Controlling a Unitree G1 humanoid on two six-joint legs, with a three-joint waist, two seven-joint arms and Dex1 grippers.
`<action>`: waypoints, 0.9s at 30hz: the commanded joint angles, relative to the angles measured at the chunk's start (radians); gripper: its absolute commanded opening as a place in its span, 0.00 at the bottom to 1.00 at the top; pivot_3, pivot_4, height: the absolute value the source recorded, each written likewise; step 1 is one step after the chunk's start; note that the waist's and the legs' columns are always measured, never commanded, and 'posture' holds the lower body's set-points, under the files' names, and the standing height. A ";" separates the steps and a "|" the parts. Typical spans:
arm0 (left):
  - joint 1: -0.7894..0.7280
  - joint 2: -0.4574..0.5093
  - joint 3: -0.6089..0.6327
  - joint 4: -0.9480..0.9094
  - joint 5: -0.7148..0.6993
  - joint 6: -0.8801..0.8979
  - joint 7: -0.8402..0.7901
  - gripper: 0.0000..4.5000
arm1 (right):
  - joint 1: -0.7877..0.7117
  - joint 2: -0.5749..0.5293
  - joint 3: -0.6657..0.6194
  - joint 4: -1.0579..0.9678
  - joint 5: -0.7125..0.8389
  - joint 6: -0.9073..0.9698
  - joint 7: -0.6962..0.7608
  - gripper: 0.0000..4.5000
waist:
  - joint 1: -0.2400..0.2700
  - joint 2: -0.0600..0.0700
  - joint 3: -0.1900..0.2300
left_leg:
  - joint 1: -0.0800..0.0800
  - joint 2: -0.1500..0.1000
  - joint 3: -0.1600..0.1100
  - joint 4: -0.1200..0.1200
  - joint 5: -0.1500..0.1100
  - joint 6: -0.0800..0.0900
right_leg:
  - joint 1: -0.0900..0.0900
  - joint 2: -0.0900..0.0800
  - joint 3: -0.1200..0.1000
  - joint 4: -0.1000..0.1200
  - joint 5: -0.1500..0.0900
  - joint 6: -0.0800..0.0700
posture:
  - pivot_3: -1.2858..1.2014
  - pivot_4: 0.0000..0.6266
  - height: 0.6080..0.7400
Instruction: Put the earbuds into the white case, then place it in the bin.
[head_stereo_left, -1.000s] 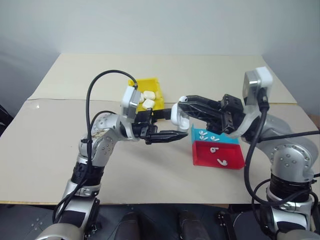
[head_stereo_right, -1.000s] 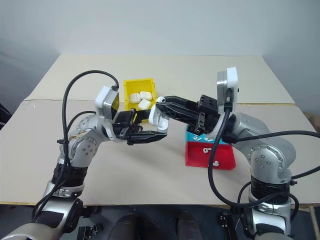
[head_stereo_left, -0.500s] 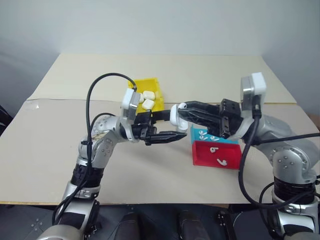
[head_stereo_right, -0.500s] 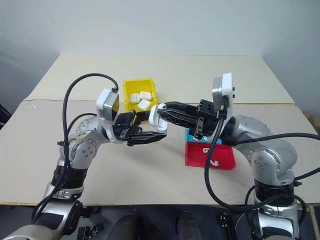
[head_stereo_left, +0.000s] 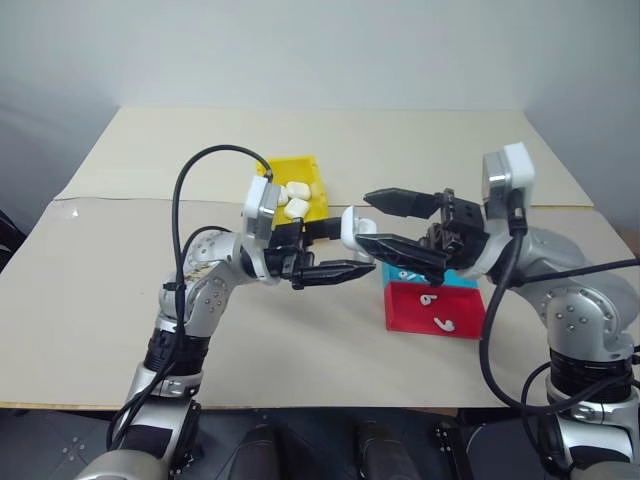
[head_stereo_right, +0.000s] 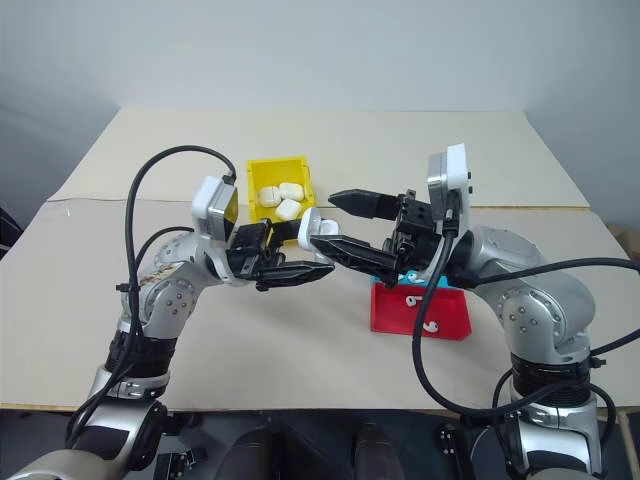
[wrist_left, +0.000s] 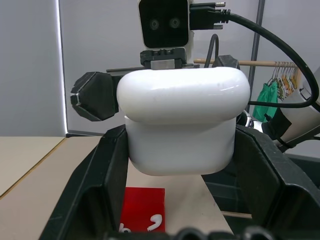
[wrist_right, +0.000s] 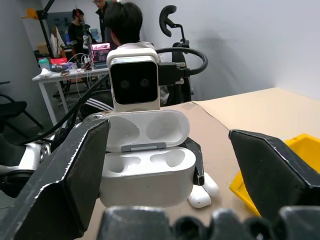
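Your left tool (head_stereo_left: 335, 250) clamps the white case (head_stereo_left: 352, 228) above the desk (head_stereo_left: 100, 270), lid flipped up, empty wells facing your released right tool (head_stereo_left: 385, 222) at 3 o'clock, long axis level; next, I judge, fetch earbuds (head_stereo_left: 432, 299) from the trays at 4 o'clock.

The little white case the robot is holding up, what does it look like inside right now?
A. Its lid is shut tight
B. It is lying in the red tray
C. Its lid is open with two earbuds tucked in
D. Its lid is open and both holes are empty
D: the right wrist view shows the white case with its lid flipped up and both sockets empty, clamped in the left end effector.
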 joint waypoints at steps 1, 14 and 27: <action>-0.005 0.003 0.019 -0.036 -0.002 -0.027 0.006 0.62 | -0.024 -0.009 -0.016 -0.009 0.021 -0.006 0.000 0.99 | 0.000 0.000 0.000 | 0.000 0.000 0.000 0.000 0.000 0.000 | 0.000 0.000 0.000 0.000 0.000 0.000 | 0.52 0.24 1.00; 0.079 0.091 0.083 -0.092 -0.031 0.009 0.043 0.62 | -0.024 -0.206 -0.072 0.075 -0.043 0.031 -0.007 0.99 | 0.002 0.000 0.000 | 0.000 0.000 0.000 0.000 0.000 0.000 | 0.000 0.000 0.000 -0.001 0.000 0.000 | 0.52 0.24 1.00; 0.126 0.201 0.134 -0.130 -0.088 0.050 -0.006 0.62 | 0.011 -0.631 0.211 0.089 -0.403 -0.041 0.256 0.99 | -0.001 0.000 0.000 | 0.000 0.000 0.001 -0.001 0.000 0.001 | -0.001 0.000 0.000 -0.003 0.000 0.000 | 0.52 0.24 1.00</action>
